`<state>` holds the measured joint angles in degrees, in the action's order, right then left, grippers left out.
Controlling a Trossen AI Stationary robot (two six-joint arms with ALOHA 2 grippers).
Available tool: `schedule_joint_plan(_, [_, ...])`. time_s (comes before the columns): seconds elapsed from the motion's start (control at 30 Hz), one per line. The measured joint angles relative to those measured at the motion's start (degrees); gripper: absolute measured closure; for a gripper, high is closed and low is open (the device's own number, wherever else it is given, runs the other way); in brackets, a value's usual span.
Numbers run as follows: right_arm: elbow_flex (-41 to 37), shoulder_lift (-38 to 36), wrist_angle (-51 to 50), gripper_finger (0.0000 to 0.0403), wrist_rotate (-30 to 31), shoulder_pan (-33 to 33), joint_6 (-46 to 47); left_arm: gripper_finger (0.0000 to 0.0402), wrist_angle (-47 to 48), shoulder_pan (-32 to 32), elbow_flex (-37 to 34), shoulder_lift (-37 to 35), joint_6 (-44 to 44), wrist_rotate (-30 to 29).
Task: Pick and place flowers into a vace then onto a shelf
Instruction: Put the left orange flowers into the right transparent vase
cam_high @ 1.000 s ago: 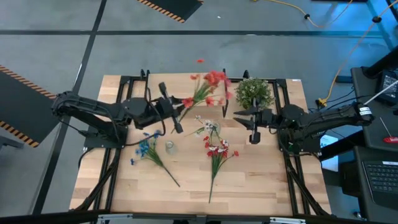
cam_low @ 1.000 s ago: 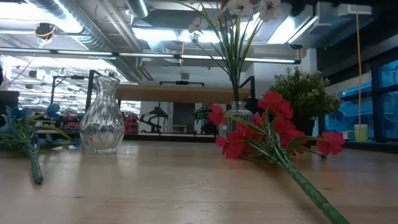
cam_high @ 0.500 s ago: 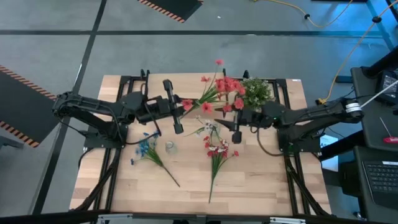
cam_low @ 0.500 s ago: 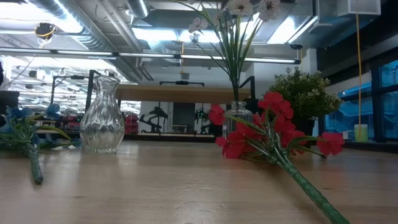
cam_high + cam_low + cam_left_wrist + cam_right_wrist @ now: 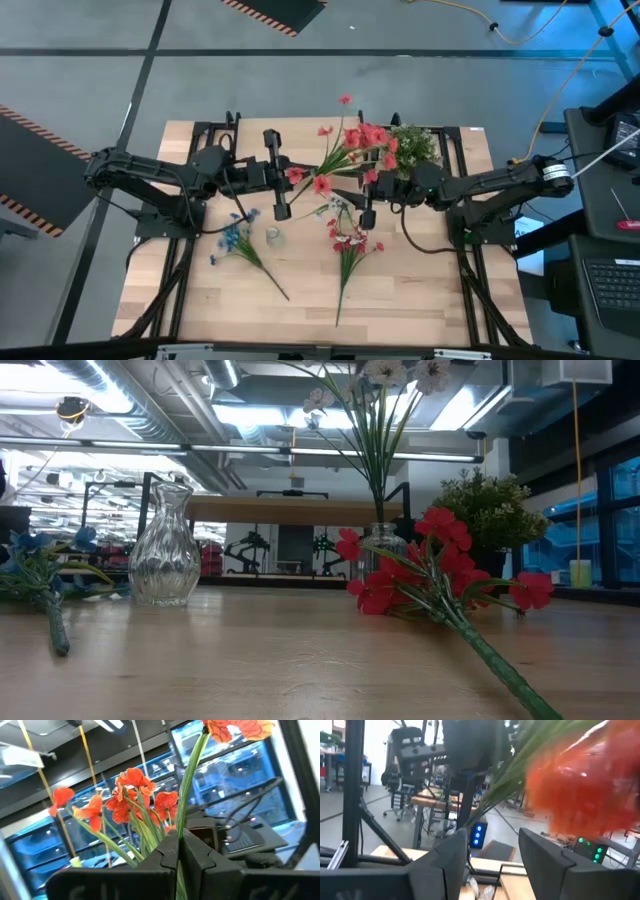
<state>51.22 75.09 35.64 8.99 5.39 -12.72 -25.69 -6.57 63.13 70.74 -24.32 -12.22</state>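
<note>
My left gripper [image 5: 291, 178] is shut on the orange-red sprig [image 5: 352, 142], held up over the table's far middle; its blooms [image 5: 135, 795] fan out past the fingers. My right gripper [image 5: 348, 200] is open and close beside it, with the stems [image 5: 520, 765] and a blurred bloom [image 5: 590, 785] right in front of its fingers. The blue sprig [image 5: 238, 243] and the red sprig [image 5: 348, 250] lie flat on the table. A clear glass vase [image 5: 165, 545] stands upright. The white sprig [image 5: 380, 420] stands in a small jar. The shelf [image 5: 300, 510] shows behind. My left gripper pinches the orange-red sprig's bunched green stems [image 5: 181, 827] between its two fingers, which lie across them. The sprig is lifted clear of the table. Its blooms slant away toward the table's right and far side.
A round bushy green plant [image 5: 413, 147] stands at the far right, just behind my right arm. The jar with the white sprig [image 5: 340, 207] stands directly below the two grippers. The near half of the wooden tabletop [image 5: 400, 300] has the blue and red sprigs on it.
My right gripper has moved toward the table's left, up to the orange-red sprig. My left gripper has risen slightly and turned, and the sprig's blooms have swung toward the right and far side, in front of the bushy plant.
</note>
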Motion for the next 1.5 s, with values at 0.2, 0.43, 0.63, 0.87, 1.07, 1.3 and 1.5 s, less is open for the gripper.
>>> schedule_joint_plan(0.2, [0.0,1.51,4.43,0.022,-6.07,-1.51,0.77,0.0398,0.02,0.0,0.0,0.0,0.97,2.14])
schedule_joint_plan(0.43, [0.0,4.43,9.72,0.0221,-10.68,-3.8,3.46,0.0398,-0.54,-0.02,0.0,0.56,1.03,4.43])
schedule_joint_plan(0.63, [0.0,6.63,13.9,0.0221,-14.75,-4.12,3.63,0.0398,-4.64,0.04,0.0,2.88,-0.3,4.43])
schedule_joint_plan(0.87, [0.0,6.82,16.21,0.0221,-14.69,-4.44,3.61,0.0398,-8.48,0.05,0.0,4.98,-0.46,5.8])
schedule_joint_plan(1.07, [0.0,6.84,16.69,0.0221,-15.03,-4.44,3.81,0.0398,-10.75,0.08,0.0,6.66,-0.48,7.28])
schedule_joint_plan(1.3, [0.0,6.84,16.93,0.0221,-17.49,-4.44,4.92,0.0398,-12.23,1.3,0.0,7.26,0.92,7.42])
schedule_joint_plan(1.5, [0.0,6.84,16.93,0.0221,-17.5,-4.44,4.85,0.0398,-12.14,1.49,0.0,7.3,1.28,8.08])
